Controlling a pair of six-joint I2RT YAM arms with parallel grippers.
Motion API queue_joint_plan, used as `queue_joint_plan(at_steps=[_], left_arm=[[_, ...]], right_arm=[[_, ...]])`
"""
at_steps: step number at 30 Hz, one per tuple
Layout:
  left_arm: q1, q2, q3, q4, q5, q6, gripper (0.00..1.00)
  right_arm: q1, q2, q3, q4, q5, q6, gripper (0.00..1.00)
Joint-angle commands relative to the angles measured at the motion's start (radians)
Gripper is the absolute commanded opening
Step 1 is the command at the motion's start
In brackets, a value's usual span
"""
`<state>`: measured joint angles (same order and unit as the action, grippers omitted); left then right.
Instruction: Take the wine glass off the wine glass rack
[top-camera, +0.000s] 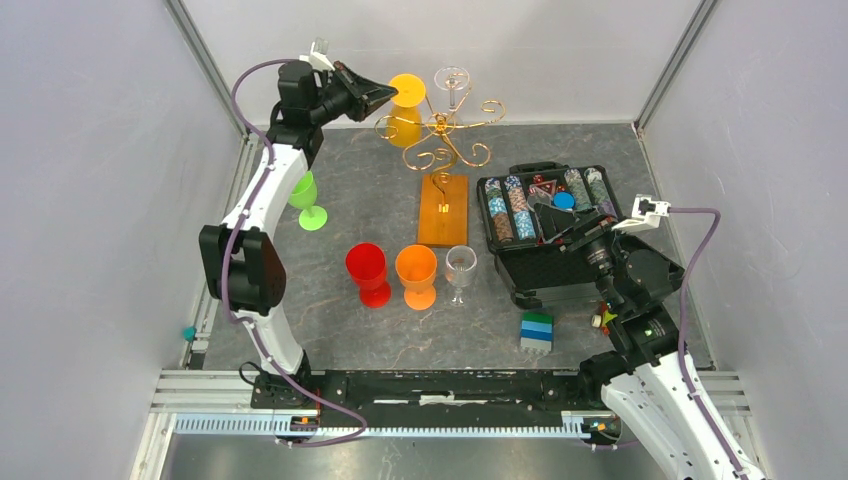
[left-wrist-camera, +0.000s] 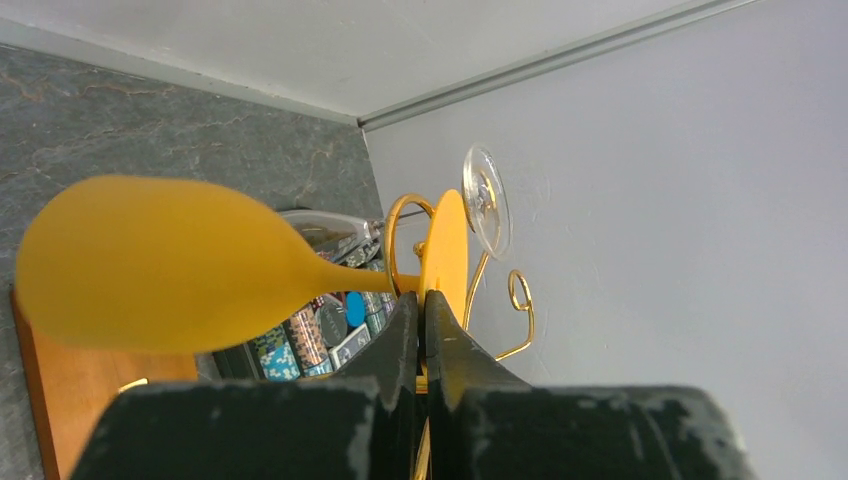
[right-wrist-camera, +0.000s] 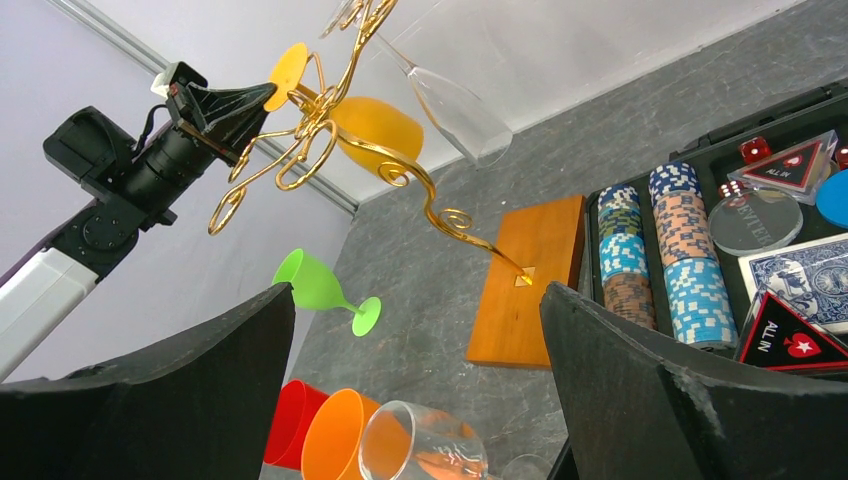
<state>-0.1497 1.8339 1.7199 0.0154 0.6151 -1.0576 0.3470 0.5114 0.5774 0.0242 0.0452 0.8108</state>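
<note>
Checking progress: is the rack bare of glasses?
No, a yellow glass and a clear glass hang upside down from the rack.

Grey table (top-camera: 340, 335) with rack (top-camera: 443, 210), goblets (top-camera: 368, 272), chip case (top-camera: 545, 270)

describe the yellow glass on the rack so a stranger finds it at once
Look to the gold wire rack on its wooden base at the back. Two glasses hang upside down from it. The yellow wine glass is the opaque left one, beside a clear glass.
</note>
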Motion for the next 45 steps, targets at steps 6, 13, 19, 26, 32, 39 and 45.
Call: queue_joint_plan(at_steps=[6, 13, 19, 26, 32, 39, 45], left_arm=[[0.001, -0.051, 0.022, 0.086, 0.034, -0.020, 0.02], [0.001, -0.050, -0.011, 0.264, -0.018, -0.126, 0.02], [-0.001, 0.010, 0.004, 0.332, -0.009, -0.209, 0.02], [-0.010, 0.060, -0.004, 0.432, 0.013, -0.285, 0.02], [-0.019, 0.077, 0.009, 0.433, 0.032, -0.284, 0.02], [-0.024, 0.033, -0.029, 0.434, 0.072, -0.275, 0.02], [-0.022, -0.055, -0.074, 0.359, 0.089, -0.191, 0.02]], right_arm=[[0.000, -0.005, -0.004, 0.014, -0.001, 0.004, 0.96], [-0.001, -0.005, -0.001, 0.014, -0.003, -0.002, 0.96], [0.000, 0.000, -0.001, 0.014, 0.000, -0.002, 0.96], [0.000, 0.013, 0.007, 0.014, -0.007, -0.001, 0.96], [0.000, 0.017, 0.010, 0.014, -0.008, 0.000, 0.96], [0.000, 0.020, 0.009, 0.021, -0.020, 0.001, 0.97], [0.000, 0.020, 0.001, 0.058, -0.055, -0.012, 0.98]])
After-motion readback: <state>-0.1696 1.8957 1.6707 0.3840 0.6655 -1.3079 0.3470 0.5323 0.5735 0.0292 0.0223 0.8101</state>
